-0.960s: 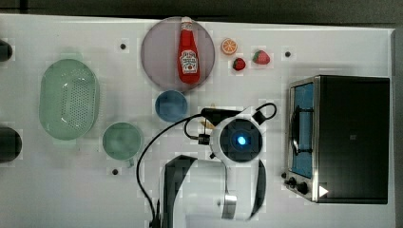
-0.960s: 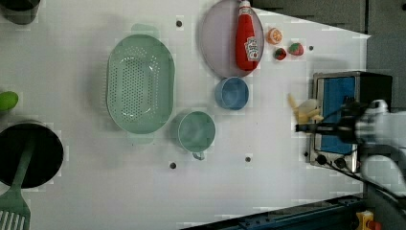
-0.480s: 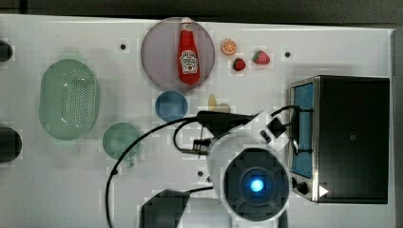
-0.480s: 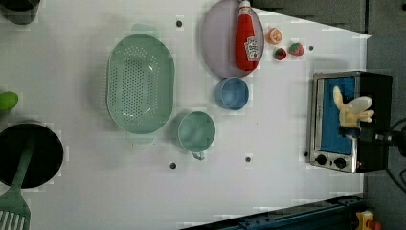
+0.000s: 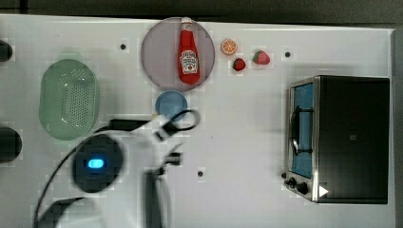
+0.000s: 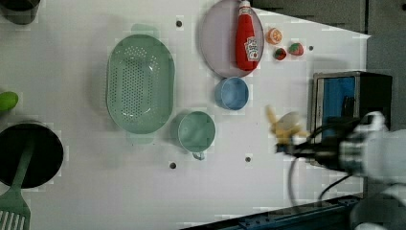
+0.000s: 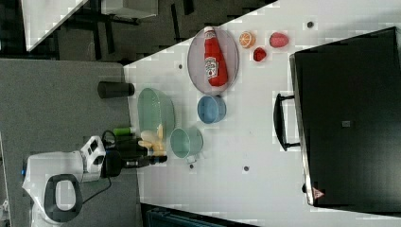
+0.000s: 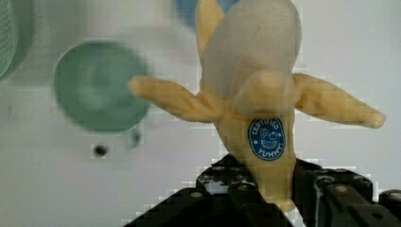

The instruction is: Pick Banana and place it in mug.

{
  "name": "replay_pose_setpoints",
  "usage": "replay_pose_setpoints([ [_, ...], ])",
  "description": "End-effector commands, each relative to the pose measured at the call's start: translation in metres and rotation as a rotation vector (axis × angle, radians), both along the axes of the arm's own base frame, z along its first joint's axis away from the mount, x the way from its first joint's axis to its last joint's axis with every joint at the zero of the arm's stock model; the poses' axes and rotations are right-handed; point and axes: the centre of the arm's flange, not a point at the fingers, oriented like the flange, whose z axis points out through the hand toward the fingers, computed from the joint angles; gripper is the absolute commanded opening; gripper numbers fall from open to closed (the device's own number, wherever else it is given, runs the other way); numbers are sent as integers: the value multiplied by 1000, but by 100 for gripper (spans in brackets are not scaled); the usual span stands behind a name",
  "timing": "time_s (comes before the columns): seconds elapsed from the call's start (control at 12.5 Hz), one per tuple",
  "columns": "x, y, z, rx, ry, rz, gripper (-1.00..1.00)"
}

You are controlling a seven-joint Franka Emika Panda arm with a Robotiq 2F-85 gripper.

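Note:
A pale-yellow plush banana (image 8: 257,109), half peeled and with a blue round sticker, is held by its lower end in my gripper (image 8: 274,194), which is shut on it. In the left view the banana (image 6: 285,127) hangs above the table, to the right of the pale-green mug (image 6: 196,132) and apart from it, with the gripper (image 6: 289,143) just below it. In the right view the banana (image 7: 152,138) and gripper (image 7: 158,158) are beside the mug (image 7: 186,142), at the right view's left. The mug (image 8: 99,85) stands upright and empty.
A blue bowl (image 6: 232,93) stands close to the mug, and an oval green perforated basket (image 6: 139,84) is beside it. A ketchup bottle (image 6: 247,40) lies on a grey plate. A toaster oven (image 6: 349,103), an orange slice (image 6: 274,35) and strawberries sit at the left view's right.
In the left view the held banana has swung from in front of the oven leftward, toward the mug. In the top view the arm has moved left and down. The grip stays shut.

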Motion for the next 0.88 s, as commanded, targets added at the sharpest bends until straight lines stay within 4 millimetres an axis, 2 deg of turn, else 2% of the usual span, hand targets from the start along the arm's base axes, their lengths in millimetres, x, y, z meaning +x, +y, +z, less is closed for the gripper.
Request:
replay_pose_setpoints([
  [0.08, -5, 39, -8, 48, -21, -264, -46],
  [0.32, 6, 59, -42, 80, -37, -297, -46],
  [0.72, 26, 76, -116, 156, -35, -307, -46],
  [0.88, 26, 78, -146, 169, -23, -309, -46],
])
